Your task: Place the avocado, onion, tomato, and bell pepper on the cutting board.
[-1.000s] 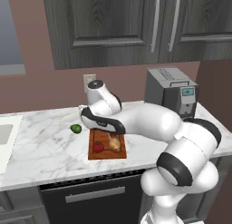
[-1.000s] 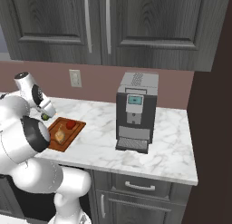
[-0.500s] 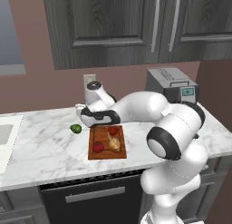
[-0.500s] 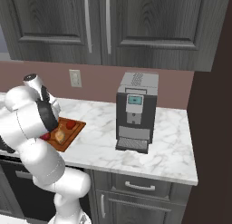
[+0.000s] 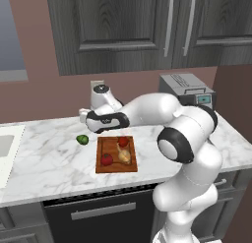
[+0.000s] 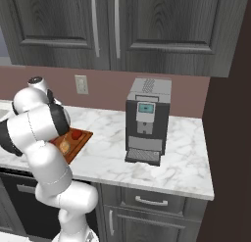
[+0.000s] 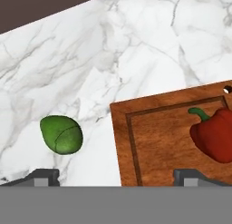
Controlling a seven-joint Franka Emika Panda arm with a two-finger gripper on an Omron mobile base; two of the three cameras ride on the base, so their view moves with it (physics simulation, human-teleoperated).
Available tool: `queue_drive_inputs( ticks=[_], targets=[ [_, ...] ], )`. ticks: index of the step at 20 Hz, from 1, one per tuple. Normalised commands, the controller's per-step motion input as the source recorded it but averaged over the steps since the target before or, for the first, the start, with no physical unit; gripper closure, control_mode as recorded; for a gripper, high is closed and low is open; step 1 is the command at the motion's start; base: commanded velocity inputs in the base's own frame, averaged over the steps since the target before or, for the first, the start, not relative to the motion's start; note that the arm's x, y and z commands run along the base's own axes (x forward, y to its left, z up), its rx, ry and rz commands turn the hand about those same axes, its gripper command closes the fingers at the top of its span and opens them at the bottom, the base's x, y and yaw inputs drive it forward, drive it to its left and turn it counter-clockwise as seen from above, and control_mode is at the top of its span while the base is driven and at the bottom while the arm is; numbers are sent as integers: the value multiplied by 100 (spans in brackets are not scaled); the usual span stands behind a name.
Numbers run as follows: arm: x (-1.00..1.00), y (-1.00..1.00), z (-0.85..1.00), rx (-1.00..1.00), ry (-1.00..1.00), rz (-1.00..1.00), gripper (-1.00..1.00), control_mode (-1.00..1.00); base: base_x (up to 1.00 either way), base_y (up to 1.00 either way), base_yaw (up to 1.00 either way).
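Onion (image 5: pixel 125 156), tomato (image 5: pixel 123 141) and bell pepper (image 5: pixel 106 159) lie on the cutting board (image 5: pixel 116 167); avocado (image 5: pixel 82 139) remains on the counter (image 5: pixel 44 158), gripper (image 7: pixel 115 174) spread wide, holding nothing.

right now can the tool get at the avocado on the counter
Probably yes. The avocado lies alone on bare marble just off the cutting board, nothing over or against it, and the open tool hangs close above, needing only a short shift sideways.
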Motion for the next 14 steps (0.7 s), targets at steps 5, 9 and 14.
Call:
queue_drive_inputs(
  ticks=[5,9,14],
  targets=[
    [10,40,-14,0,0,-1,-100,-100,0,0,0],
    [6,33,-12,1,0,-2,-100,-100,0,0,0],
    [2,13,-3,0,0,-2,-100,-100,0,0,0]
  ],
)
